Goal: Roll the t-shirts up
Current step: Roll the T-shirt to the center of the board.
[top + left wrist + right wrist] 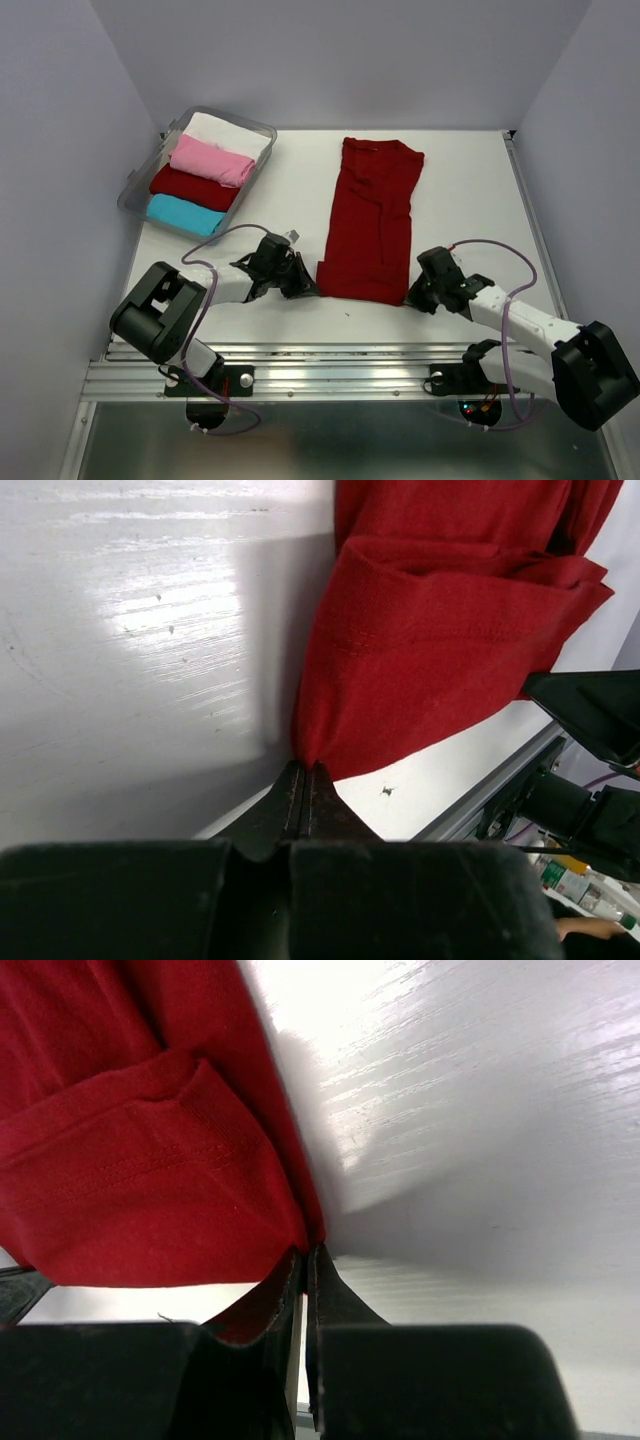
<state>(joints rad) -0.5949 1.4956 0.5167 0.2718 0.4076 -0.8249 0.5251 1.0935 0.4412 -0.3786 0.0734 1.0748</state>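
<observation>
Left pincer (305, 780) is pinched shut on the lower left corner of the big dark red t-shirt (370, 215), and the right pincer (308, 1260) is pinched shut on its lower right corner (both at the hem). The shirt lies flat in a long strip mid-frame on the white worktop (470, 200), reaching up away from them. It looks soft, light and floppy, so those corners seem good places to hold.

Right pincer (307, 1252) pinching dark red t-shirt (130, 1160) corner
</observation>
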